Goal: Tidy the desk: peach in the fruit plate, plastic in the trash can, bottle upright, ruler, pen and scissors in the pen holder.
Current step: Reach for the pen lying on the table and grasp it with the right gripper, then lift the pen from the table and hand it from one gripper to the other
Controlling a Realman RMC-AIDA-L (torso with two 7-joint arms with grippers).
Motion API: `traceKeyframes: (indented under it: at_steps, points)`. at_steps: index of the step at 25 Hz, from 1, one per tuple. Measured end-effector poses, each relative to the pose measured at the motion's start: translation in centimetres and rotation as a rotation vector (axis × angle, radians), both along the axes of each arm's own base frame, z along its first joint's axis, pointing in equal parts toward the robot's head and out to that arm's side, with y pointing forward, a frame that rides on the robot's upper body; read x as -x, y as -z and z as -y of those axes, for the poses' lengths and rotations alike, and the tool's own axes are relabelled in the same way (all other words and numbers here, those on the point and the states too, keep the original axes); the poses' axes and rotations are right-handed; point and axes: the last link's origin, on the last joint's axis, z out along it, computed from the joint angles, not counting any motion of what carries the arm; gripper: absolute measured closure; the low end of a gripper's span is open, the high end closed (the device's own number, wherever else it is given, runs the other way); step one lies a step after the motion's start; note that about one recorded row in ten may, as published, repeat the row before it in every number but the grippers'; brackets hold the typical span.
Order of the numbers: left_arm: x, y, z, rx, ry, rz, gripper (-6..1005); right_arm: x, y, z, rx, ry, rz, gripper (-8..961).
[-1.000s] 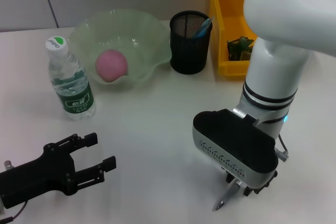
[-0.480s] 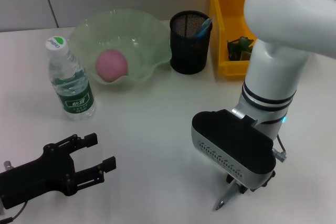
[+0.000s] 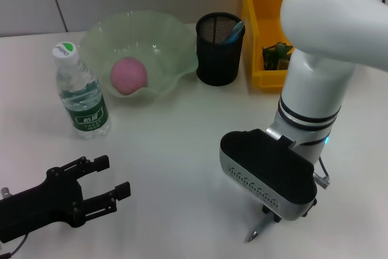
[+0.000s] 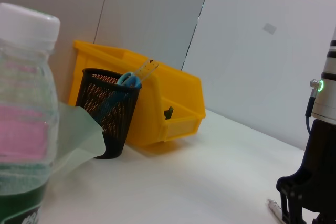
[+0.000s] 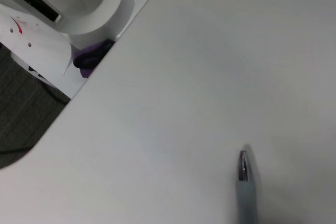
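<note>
The right gripper (image 3: pixel 270 213) hangs low over the near right of the tabletop (image 3: pixel 182 131), right above the pen (image 3: pixel 255 233); its fingertips show below the wrist housing, but I cannot tell whether they grip it. The pen's silver tip seems to rest on the tabletop. The left gripper (image 3: pixel 112 180) sits at the near left, fingers spread wide and holding nothing. The bottle (image 3: pixel 80 93) stands upright, the peach (image 3: pixel 128 76) lies in the fruit plate (image 3: pixel 176 28), and the pen holder (image 3: pixel 219 50) stands beside the yellow trash can (image 3: pixel 257 25).
</note>
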Motion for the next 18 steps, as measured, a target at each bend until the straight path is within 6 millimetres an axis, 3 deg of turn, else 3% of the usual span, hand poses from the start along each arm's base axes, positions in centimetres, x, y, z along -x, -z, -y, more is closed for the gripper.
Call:
traceKeyframes:
  at_steps: [2, 7, 11, 18]
  points:
    - [0.0, 0.0, 0.0, 0.0, -0.001, 0.0, 199, 0.2, -0.1, 0.0, 0.004, 0.003, -0.009, 690]
    - [0.1, -0.1, 0.1, 0.001, -0.001, 0.001, 199, 1.5, -1.1, 0.2, 0.02, 0.023, -0.052, 805]
    - [0.0, -0.1, 0.1, 0.003, 0.001, 0.003, 199, 2.7, -2.3, -0.1, 0.016, 0.034, -0.083, 824]
    - [-0.3, -0.4, 0.2, 0.003, 0.017, 0.026, 199, 5.4, -5.7, -2.2, -0.039, 0.112, -0.26, 833]
